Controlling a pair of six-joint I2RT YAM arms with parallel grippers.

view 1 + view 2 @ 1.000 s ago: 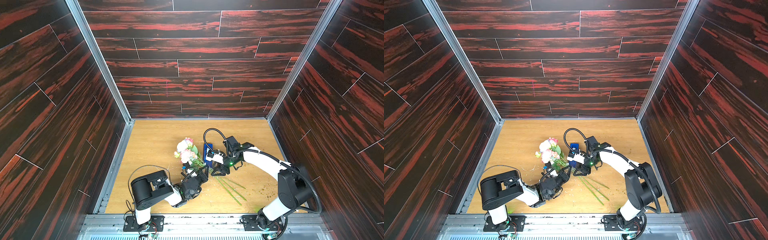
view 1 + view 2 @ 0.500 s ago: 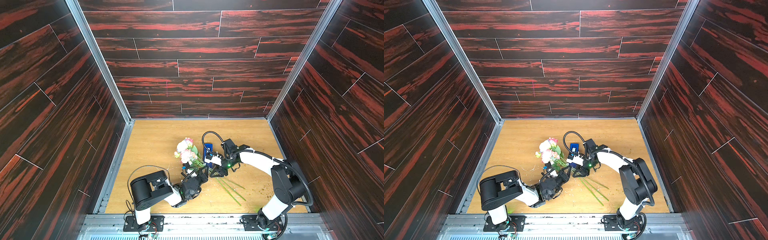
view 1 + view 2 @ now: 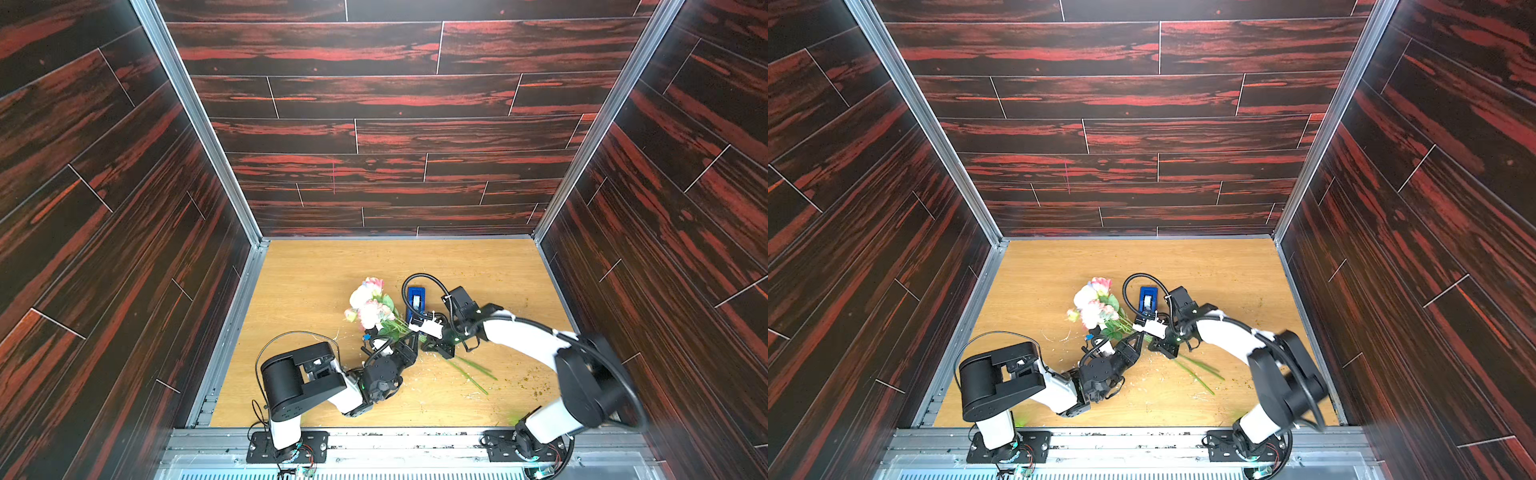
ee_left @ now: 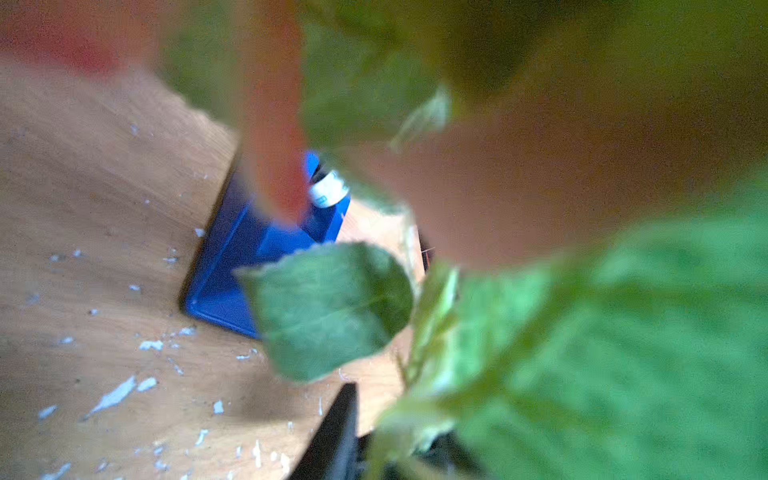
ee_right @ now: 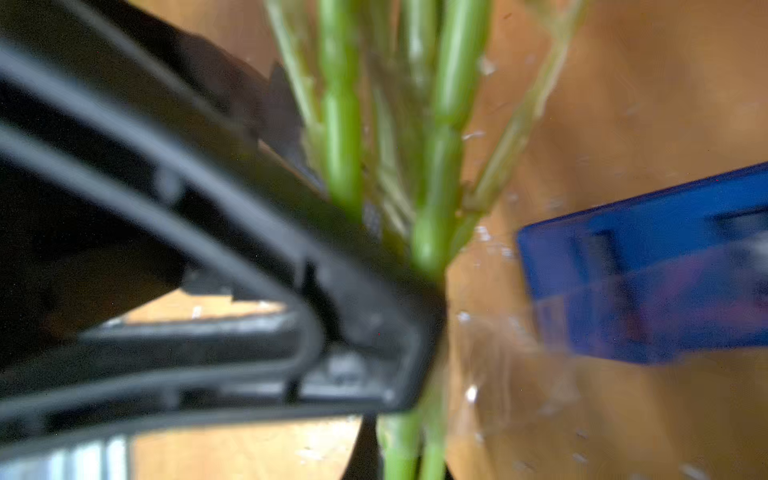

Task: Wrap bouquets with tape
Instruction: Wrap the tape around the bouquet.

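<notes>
The bouquet (image 3: 370, 305) (image 3: 1096, 305) of pink and white roses is held above the wooden floor, its thin green stems (image 3: 473, 374) trailing toward the front right. The tape is a whitish roll (image 4: 328, 189) in a blue dispenser (image 3: 417, 301) (image 3: 1147, 300) (image 5: 644, 270) just right of the flowers. My right gripper (image 3: 432, 345) (image 5: 409, 461) is shut on the stems (image 5: 432, 232). My left gripper (image 3: 411, 343) (image 3: 1133, 343) sits against the same stems right beside it. Leaves (image 4: 332, 307) hide most of its jaws, and only one black finger (image 4: 332, 436) shows.
Small white scraps (image 4: 116, 395) litter the wooden floor (image 3: 332, 266). The right arm's black cable (image 3: 415, 276) loops over the dispenser. Dark panelled walls (image 3: 395, 133) close in the floor on three sides, and a metal rail (image 3: 415, 440) runs along the front.
My right gripper has moved down and closed on the stems. The right elbow swung outward. The bouquet has hardly shifted.
</notes>
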